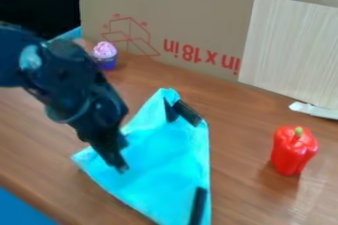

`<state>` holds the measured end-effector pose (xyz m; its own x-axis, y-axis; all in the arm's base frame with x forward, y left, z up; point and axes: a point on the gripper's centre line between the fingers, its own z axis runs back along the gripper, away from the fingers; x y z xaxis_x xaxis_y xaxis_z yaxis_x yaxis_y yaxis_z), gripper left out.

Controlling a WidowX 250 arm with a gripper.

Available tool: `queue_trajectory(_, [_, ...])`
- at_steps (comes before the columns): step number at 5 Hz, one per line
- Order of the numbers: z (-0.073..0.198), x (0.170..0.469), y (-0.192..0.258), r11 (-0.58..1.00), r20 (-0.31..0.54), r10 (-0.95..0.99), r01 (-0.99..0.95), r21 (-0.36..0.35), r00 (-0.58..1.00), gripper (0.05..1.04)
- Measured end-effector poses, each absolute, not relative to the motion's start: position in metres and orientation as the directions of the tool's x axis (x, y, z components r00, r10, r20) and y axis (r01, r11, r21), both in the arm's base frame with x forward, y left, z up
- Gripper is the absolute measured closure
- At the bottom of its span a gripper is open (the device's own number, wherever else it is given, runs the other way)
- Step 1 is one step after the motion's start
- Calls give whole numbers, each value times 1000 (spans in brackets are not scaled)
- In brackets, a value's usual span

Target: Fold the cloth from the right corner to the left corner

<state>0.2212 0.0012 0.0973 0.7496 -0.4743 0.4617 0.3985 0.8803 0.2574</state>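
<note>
On the wooden bench (237, 179), the turquoise cloth (158, 162) lies left of the red pepper (293, 152) in view, bearing 2 black strips, while farther left of that pepper the fingers (117, 161) hang over the cloth, their opening and any hold impossible to tell.

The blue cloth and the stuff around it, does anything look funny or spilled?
The red writing on the cardboard is upside down, which looks funny. The cloth has one black strip near its top corner and another black strip near its bottom; they look odd, but I can't tell what they are. I see no spill.
</note>
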Motion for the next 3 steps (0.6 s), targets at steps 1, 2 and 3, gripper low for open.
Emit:
queue_trajectory(1, [103,229,-16,888,446,-460,382,256,768,1015])
queue_trajectory(2, [101,235,-29,890,427,-454,375,260,782,1015])
queue_trajectory(3, [104,238,-50,892,425,-448,364,268,786,1015])
